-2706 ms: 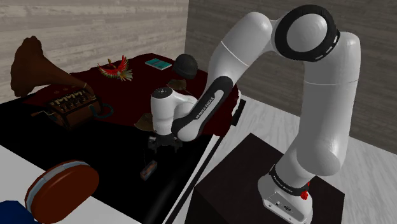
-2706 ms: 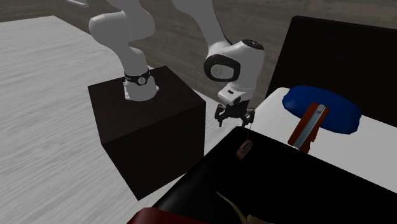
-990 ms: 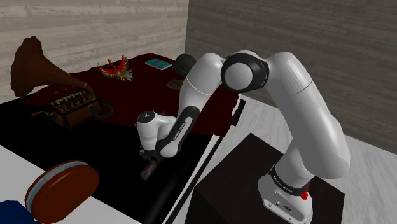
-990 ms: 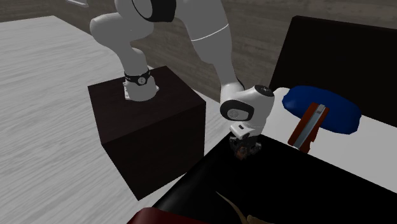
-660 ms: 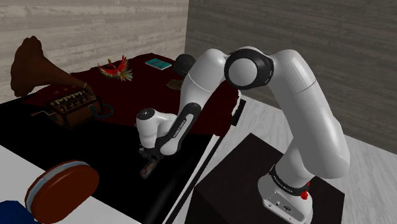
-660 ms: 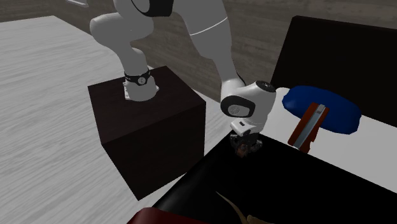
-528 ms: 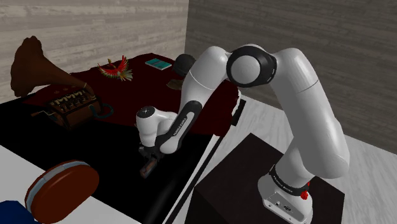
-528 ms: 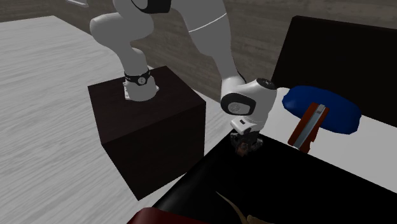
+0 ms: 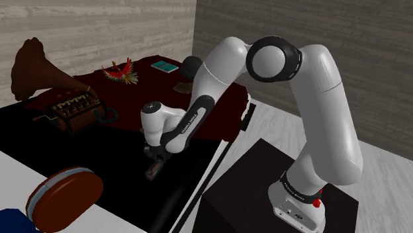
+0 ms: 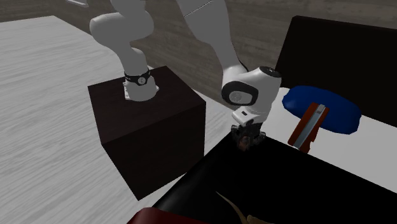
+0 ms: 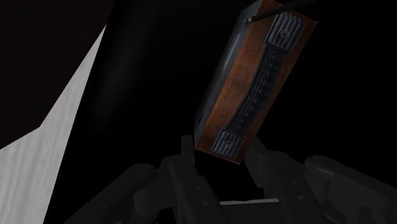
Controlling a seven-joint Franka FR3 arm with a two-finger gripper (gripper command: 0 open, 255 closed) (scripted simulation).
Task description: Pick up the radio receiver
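Right now my tool (image 11: 221,151) is clenched on the radio (image 11: 254,83). In the wrist view both fingers (image 11: 183,156) press against the near end of its brown case. The rest of the case juts out past the tips, with a black ribbed strap along its face and a thin aerial at the far end.

In the shoulder view the tool points down over the black desk (image 9: 99,142), close to the edge nearest the stand (image 9: 255,192). The radio hangs tilted beneath it, and I cannot tell whether its low end touches the desk. The white arm (image 9: 218,73) bends up from the stand and folds down to the tool.

Further out on the desk, towards the shoulder view's left, stands a brown gramophone (image 9: 36,66). Beyond it, on a dark red stretch, are a red bird (image 9: 121,71) and a teal book (image 9: 164,65). They are well apart from the radio.

At the shoulder view's lower left a round brown object (image 9: 65,195) with a pale band lies on a white surface. A blue cushion (image 10: 321,105) is beside it.
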